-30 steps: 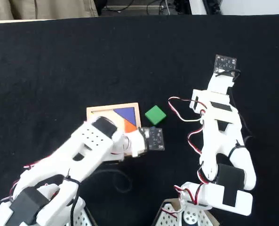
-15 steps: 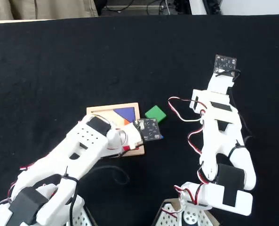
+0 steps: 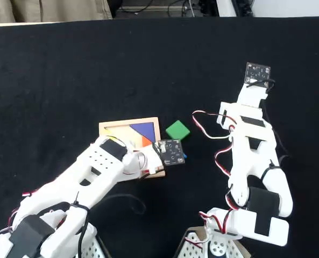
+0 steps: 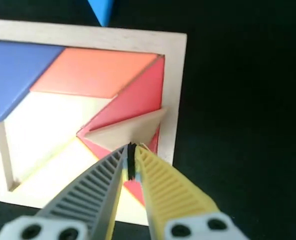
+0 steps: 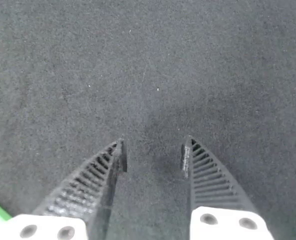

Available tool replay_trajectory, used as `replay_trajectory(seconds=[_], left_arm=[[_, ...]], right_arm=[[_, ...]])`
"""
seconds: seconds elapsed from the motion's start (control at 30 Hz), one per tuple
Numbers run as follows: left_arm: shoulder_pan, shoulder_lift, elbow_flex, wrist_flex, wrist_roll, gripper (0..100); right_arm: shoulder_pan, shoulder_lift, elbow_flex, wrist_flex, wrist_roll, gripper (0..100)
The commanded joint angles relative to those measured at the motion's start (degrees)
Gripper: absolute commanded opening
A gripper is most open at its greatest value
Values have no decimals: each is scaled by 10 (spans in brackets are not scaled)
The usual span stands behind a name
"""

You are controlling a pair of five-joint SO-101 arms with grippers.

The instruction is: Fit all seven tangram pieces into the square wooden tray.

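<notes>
Black table (image 3: 51, 70). Tray (image 4: 175, 95) near centre w/ blue pc (image 4: 13, 70), orange pc (image 4: 95, 70), red pc (image 4: 140, 97) seated. L gripper (image 4: 132, 150) over tray, fingers all but closed, tips at pale triangle (image 4: 125, 131), which is tilted on red pc; can't tell if pinched. Green square (image 3: 177, 130) just beside tray. R gripper (image 5: 152, 152) part open, empty, over cloth.

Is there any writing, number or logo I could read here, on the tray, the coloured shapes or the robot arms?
No text can be read.
The wooden tray, the coloured pieces in it and the green piece beside it bear no print.
The left arm's dark board and the right arm's dark board show tiny pale marks, too small to read.
</notes>
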Motion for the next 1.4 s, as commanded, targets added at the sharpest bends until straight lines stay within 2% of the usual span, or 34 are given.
replay_trajectory(seconds=[0.0,0.13,0.27,0.47,0.7,0.8,0.9,0.97,1.03,1.2,1.37], left_arm=[[1,-11,0,-10,5,31],[0,-11,-1,-12,4,30],[-11,-11,0,-48,3,31],[-53,-11,-1,-67,-74,30],[-73,-11,-34,-58,-78,30],[-46,-18,-55,9,-58,30],[12,-18,-110,130,4,30],[43,-13,-122,161,16,30],[55,-12,-106,146,16,30],[53,-12,-34,49,16,30],[50,-11,-13,12,16,30]], right_arm=[[-10,-3,-17,-6,-2,191],[-10,-3,-17,-6,-2,191],[-10,-3,-17,-6,-2,191],[-10,-3,-17,-6,-2,191],[-10,-3,-17,-6,-2,191],[-10,-3,-17,-6,-2,191],[-10,-3,-17,-6,-2,191],[-10,-3,-17,-6,-2,191],[-10,-3,-17,-6,-2,191],[-10,-3,-16,-6,-2,191],[-10,-3,-16,-6,-2,191]])
